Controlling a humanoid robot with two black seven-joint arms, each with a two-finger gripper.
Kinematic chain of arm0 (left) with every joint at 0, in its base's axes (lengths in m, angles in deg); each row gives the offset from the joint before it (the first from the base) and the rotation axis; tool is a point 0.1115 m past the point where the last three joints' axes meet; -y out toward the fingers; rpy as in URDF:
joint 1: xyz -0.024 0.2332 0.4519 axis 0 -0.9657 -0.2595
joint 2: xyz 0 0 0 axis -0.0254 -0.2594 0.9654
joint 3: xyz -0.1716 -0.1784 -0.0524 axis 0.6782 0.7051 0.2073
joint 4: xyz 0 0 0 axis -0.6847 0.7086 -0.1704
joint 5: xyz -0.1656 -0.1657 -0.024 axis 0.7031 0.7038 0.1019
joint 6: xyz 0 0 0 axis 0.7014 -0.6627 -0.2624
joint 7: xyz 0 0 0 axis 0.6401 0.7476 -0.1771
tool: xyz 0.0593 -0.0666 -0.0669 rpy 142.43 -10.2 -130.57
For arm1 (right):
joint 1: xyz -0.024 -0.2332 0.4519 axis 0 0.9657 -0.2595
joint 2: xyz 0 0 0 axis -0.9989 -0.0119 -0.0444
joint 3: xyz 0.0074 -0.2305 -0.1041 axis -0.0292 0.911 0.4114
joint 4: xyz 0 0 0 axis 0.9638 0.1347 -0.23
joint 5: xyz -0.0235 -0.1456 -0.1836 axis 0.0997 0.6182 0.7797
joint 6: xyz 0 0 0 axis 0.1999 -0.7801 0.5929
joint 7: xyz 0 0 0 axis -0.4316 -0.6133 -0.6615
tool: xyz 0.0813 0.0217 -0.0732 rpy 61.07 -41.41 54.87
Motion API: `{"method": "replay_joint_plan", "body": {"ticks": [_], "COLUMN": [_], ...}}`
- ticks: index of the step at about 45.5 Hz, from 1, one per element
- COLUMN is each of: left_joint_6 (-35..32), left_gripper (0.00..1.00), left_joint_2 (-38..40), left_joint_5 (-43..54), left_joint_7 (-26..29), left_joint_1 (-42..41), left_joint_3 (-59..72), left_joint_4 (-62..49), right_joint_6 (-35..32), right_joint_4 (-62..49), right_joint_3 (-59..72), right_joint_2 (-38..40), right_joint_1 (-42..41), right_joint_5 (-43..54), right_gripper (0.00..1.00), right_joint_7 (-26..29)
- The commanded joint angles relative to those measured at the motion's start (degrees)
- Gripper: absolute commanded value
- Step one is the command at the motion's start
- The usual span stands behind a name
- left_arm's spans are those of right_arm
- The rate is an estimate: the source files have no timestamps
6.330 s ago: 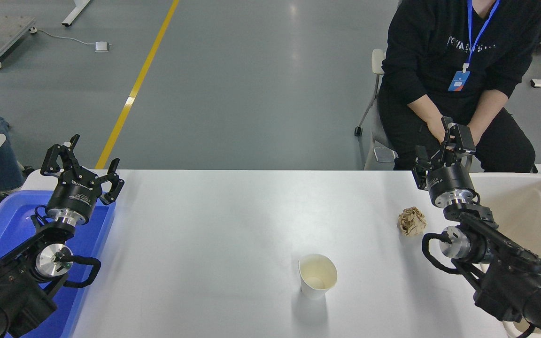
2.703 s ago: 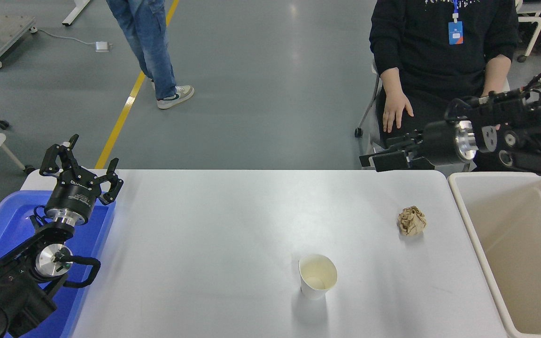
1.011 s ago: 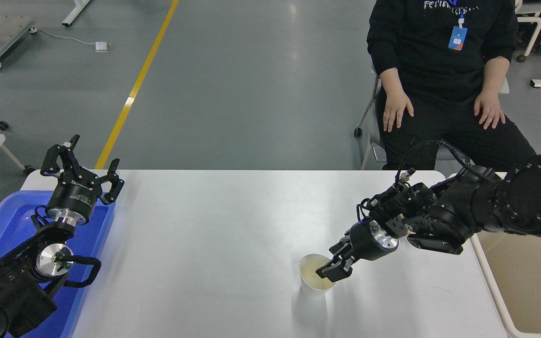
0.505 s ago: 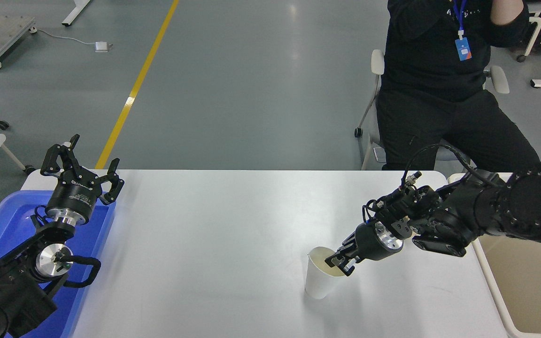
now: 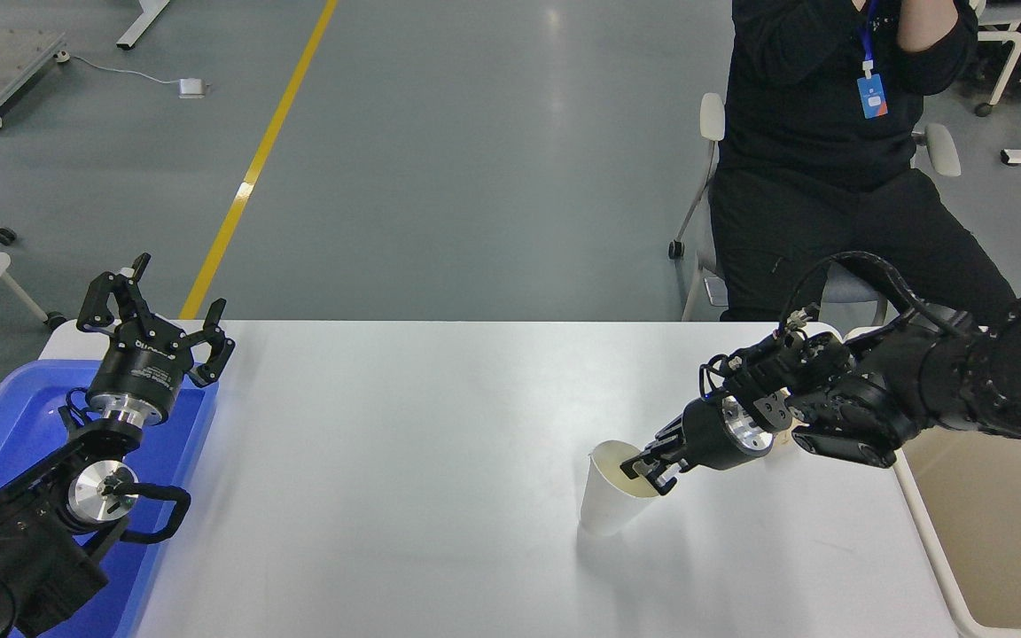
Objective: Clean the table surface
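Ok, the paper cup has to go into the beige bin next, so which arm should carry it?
Right. The right gripper is pinching the rim of the paper cup, which is tilted, and the beige bin sits beside that arm. The left gripper is parked open over the blue tray.

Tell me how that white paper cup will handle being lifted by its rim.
The paper cup looks thin-walled, so it is probably light and easy to crush. The right gripper pinches only one side of the rim, and the cup already leans, so it may swing or slip. It looks empty, so spilling seems unlikely.
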Motion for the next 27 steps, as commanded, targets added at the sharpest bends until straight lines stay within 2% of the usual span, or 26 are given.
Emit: {"method": "replay_joint_plan", "body": {"ticks": [1, 10, 19, 27], "left_joint_6": [0.0, 0.0, 0.0, 0.0], "left_gripper": [1.00, 1.00, 1.00, 1.00], "left_joint_2": [0.0, 0.0, 0.0, 0.0], "left_joint_5": [0.0, 0.0, 0.0, 0.0], "left_joint_7": [0.0, 0.0, 0.0, 0.0], "left_joint_1": [0.0, 0.0, 0.0, 0.0], "left_joint_3": [0.0, 0.0, 0.0, 0.0], "left_joint_4": [0.0, 0.0, 0.0, 0.0], "right_joint_6": [-2.8, -8.9, -10.7, -15.2], "right_joint_4": [1.6, 1.2, -2.8, -7.9], "right_joint_3": [-7.8, -18.9, -21.6, -28.9], "right_joint_2": [7.7, 15.6, 22.6, 29.7], "right_joint_1": [-5.2, -7.0, -6.9, -6.0], "right_joint_5": [-5.0, -8.1, -8.5, -8.8], "right_gripper": [0.00, 0.00, 0.00, 0.00], "right_joint_7": [-0.9, -2.6, -2.7, -2.6]}}
